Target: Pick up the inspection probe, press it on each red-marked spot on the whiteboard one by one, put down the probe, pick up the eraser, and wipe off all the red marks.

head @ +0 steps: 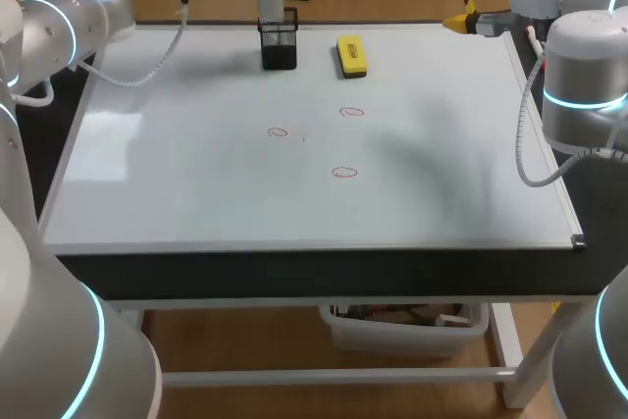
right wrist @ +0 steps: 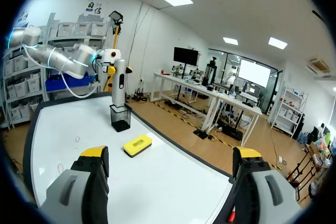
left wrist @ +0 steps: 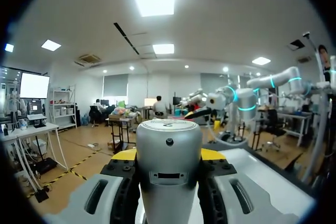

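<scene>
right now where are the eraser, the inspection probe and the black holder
eraser (head: 351, 55), head view, middle of its yellow top
inspection probe (right wrist: 120, 85), right wrist view, midway up its grey shaft
black holder (head: 280, 50), head view, its mesh front wall

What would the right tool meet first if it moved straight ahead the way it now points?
Hard to say; the yellow eraser is lying on the whiteboard ahead of the open right tool, but depth is unclear, so whether the tool would meet it or pass it by can't be told.
</scene>
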Robot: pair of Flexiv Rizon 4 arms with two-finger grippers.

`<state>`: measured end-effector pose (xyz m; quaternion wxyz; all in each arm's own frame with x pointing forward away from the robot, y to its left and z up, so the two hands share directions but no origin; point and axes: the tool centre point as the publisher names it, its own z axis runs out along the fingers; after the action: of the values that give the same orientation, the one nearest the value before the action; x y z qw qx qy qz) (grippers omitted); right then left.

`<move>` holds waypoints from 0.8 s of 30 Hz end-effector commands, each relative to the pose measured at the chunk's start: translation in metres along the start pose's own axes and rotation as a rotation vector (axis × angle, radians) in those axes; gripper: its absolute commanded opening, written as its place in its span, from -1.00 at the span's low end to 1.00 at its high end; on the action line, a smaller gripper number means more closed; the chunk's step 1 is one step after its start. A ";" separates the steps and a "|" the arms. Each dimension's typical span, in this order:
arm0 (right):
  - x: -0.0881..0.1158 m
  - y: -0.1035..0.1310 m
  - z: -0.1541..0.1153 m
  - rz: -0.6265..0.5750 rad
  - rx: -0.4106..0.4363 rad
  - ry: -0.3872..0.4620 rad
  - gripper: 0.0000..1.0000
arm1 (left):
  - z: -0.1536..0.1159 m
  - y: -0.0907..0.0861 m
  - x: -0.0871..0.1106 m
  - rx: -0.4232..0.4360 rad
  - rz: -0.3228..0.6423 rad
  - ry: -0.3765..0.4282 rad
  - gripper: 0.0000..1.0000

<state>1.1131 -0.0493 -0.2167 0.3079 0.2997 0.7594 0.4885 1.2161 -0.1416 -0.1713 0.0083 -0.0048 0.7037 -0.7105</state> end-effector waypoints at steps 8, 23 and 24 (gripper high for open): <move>0.000 0.000 0.000 0.000 0.003 0.001 1.00 | -0.020 -0.015 0.007 0.000 0.002 0.046 -1.00; 0.000 0.000 0.000 0.000 0.003 0.001 1.00 | -0.077 -0.014 0.022 -0.001 0.021 -0.049 -1.00; 0.000 0.000 0.000 0.000 0.003 0.001 1.00 | -0.081 -0.013 0.023 -0.001 0.021 -0.057 -1.00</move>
<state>1.1131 -0.0493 -0.2167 0.3079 0.2997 0.7594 0.4885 1.2061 -0.0685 -0.1619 0.0218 -0.0060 0.7020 -0.7118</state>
